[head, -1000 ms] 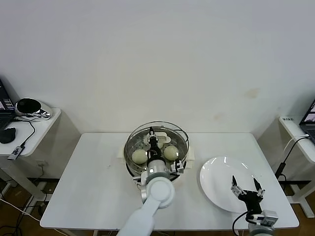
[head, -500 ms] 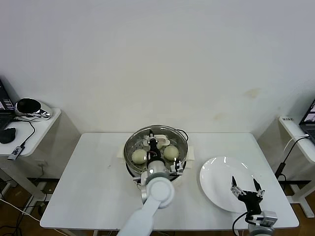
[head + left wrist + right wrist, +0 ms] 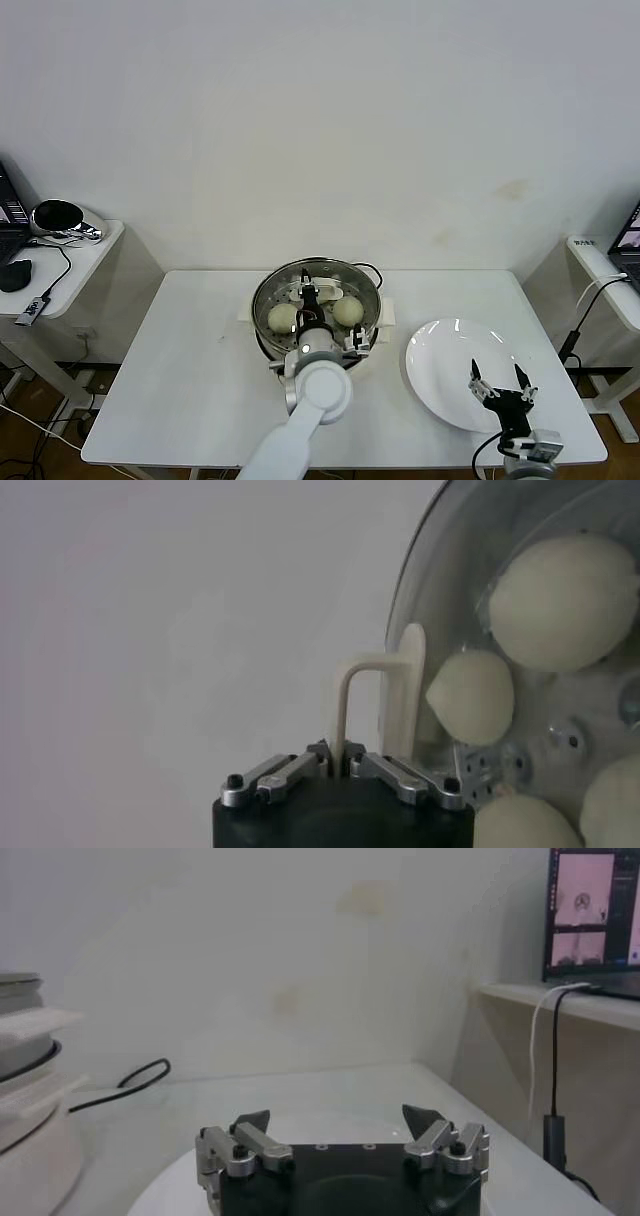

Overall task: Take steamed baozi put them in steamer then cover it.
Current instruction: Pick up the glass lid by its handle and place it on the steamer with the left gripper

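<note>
The steamer (image 3: pixel 262 300) stands at the table's middle with cream-white baozi (image 3: pixel 283 318) inside it. A glass lid (image 3: pixel 450 590) lies over it, and several baozi (image 3: pixel 565 600) show through the glass. My left gripper (image 3: pixel 340 760) is shut on the lid's white loop handle (image 3: pixel 345 705), above the steamer's centre (image 3: pixel 312 293). My right gripper (image 3: pixel 497 377) hovers open and empty over the near edge of the white plate (image 3: pixel 440 370); in its own view the gripper (image 3: pixel 337 1118) holds nothing.
A black cable (image 3: pixel 370 270) runs behind the steamer. A side table (image 3: pixel 60 250) with a dark object and cables stands to the left. Another side table (image 3: pixel 610 270) with a screen stands to the right. The steamer's white base (image 3: pixel 25 1118) shows in the right wrist view.
The lid, held by my left gripper, has come down from raised above the steamer to level on its rim. The right arm has not moved.
</note>
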`<action>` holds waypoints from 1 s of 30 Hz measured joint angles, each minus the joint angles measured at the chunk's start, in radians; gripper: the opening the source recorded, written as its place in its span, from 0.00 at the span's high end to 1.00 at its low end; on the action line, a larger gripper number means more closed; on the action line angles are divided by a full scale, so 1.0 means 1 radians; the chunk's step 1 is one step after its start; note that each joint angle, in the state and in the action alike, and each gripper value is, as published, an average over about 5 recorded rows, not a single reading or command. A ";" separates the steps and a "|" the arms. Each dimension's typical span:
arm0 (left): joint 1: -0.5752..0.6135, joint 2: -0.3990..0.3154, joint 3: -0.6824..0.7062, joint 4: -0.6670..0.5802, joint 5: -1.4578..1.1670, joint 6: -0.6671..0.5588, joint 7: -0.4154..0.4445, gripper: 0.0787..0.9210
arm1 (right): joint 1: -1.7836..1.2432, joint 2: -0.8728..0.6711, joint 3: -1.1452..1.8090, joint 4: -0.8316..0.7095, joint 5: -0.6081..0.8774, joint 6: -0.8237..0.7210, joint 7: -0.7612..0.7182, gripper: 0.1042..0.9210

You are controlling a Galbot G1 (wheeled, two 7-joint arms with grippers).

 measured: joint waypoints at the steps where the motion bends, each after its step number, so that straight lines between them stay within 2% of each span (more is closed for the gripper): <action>1: 0.000 0.001 -0.001 0.001 0.000 0.000 0.000 0.92 | 0.000 0.000 0.000 0.000 0.000 0.000 0.000 0.12; 22: 0.003 0.014 -0.002 0.001 -0.013 0.000 -0.008 0.91 | -0.006 0.002 -0.001 -0.001 -0.005 0.007 0.000 0.12; 25: 0.003 0.018 -0.002 -0.006 -0.014 0.000 -0.007 0.87 | -0.005 0.003 -0.001 -0.002 -0.005 0.007 0.000 0.12; 30: 0.010 0.026 0.004 -0.023 -0.010 0.000 -0.009 0.67 | -0.005 0.004 -0.002 -0.003 -0.006 0.007 -0.001 0.12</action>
